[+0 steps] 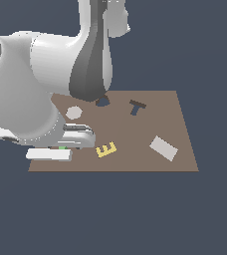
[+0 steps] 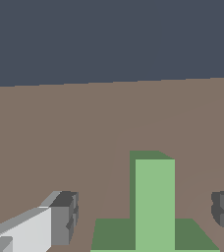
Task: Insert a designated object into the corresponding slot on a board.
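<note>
While the white arm (image 1: 41, 94) bends low over the board's (image 1: 175, 129) near corner on the exterior view's left, the fingers (image 2: 146, 216) hang spread wide, one dark pad (image 2: 65, 216) on each side of the green T block (image 2: 154, 206) with brown board showing between pad and block, so they grip nothing. In the wrist view the T block lies flat on the board, its stem running away from the camera and its crossbar nearest the lens, between the two pads and touching neither. In the exterior view only a sliver of green (image 1: 62, 147) shows under the hand, close to the board's near edge. The T-shaped slot (image 1: 137, 106) sits well apart from it, near the board's far edge, beside a dark rounded hole (image 1: 102, 102) partly hidden by the arm. A yellow E block (image 1: 106, 149) lies near the front edge just beside the hand, a pale disc (image 1: 73, 112) farther back, and a pale rectangular tile (image 1: 164, 148) toward the edge on the exterior view's right.
</note>
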You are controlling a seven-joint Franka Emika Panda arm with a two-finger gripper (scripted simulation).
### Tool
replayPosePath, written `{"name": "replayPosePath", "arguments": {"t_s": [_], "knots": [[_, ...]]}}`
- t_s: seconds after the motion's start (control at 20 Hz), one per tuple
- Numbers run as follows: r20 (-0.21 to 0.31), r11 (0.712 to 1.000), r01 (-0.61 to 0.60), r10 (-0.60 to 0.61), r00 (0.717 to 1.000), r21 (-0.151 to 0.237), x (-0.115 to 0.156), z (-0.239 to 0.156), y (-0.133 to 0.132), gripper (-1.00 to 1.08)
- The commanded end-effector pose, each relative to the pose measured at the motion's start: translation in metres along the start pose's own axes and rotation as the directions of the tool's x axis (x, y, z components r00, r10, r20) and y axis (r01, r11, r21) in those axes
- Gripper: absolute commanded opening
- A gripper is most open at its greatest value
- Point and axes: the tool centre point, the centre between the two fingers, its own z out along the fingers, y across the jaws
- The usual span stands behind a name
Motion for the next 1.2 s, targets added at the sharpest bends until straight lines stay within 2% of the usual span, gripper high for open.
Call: {"name": "replayPosePath", "arguments": {"t_s": [0.0, 1.15], "knots": [[-0.001, 1.000, 0.000, 0.000, 1.000, 0.000, 0.0006, 0.0012, 0.0001, -1.00], [0.000, 1.000, -0.012, 0.012, 1.000, 0.000, -0.0062, -0.0019, -0.0062, -1.00]]}}
